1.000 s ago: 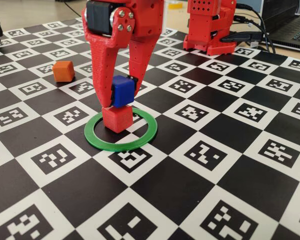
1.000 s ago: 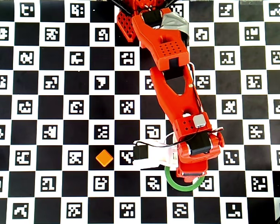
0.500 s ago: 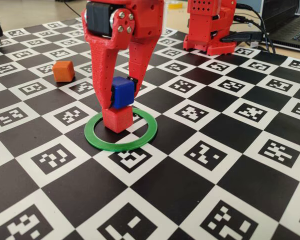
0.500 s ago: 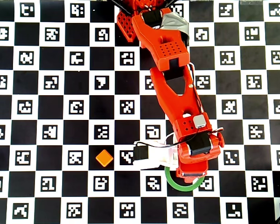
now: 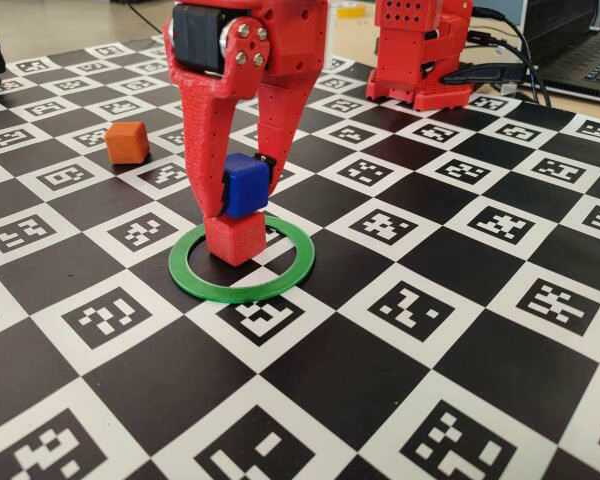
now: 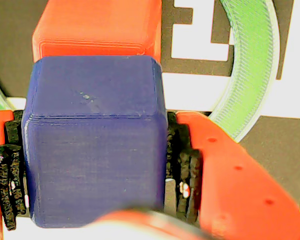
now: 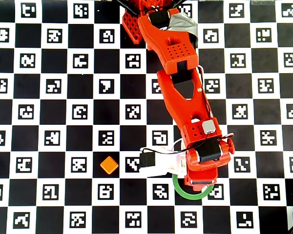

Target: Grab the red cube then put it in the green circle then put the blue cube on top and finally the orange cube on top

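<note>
two of three cubes are seen at the stacking spot: the red cube [image 5: 236, 238] sits inside the green circle [image 5: 242, 262] on the checkered worktop [image 5: 460, 330], toward the ring's far-left part in the fixed view, while the blue cube [image 5: 245, 184] is held clamped between the jaws of the tool [image 5: 242, 188], just above the red one and shifted slightly to its right in that view. in the wrist view the blue cube [image 6: 95, 140] is pinched squarely on two opposite faces, with the red cube [image 6: 97, 27] showing beyond its upper edge and an arc of the green circle [image 6: 247, 70] at right. whether the two cubes are already touching cannot be told. the orange cube [image 5: 128, 142] is left well apart on the worktop, to the left in the fixed view. for a clean placement, the blue cube would best be centred over the red one and its edges squared before being lowered straight down; the jaws are best opened only once it is fully seated, then lifted straight up so the stack is not nudged.
</note>
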`<state>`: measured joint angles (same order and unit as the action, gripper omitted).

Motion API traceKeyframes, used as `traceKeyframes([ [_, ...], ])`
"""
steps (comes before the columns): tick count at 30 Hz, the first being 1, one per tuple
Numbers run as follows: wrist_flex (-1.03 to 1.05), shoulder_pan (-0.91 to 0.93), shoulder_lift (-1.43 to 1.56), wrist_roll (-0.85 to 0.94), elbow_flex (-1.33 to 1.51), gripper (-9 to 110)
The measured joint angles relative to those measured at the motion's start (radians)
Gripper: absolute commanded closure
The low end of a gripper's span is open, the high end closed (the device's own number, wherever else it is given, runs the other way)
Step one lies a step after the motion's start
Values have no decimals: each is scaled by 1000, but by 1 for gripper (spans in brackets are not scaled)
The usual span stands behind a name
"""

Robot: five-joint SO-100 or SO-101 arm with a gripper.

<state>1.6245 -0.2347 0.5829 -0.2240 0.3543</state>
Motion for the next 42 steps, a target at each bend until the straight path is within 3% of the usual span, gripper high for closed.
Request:
traceKeyframes([
  [33, 43, 0, 0, -17, -44, 57],
  [42, 87, -18, 0, -5, -103, 55],
])
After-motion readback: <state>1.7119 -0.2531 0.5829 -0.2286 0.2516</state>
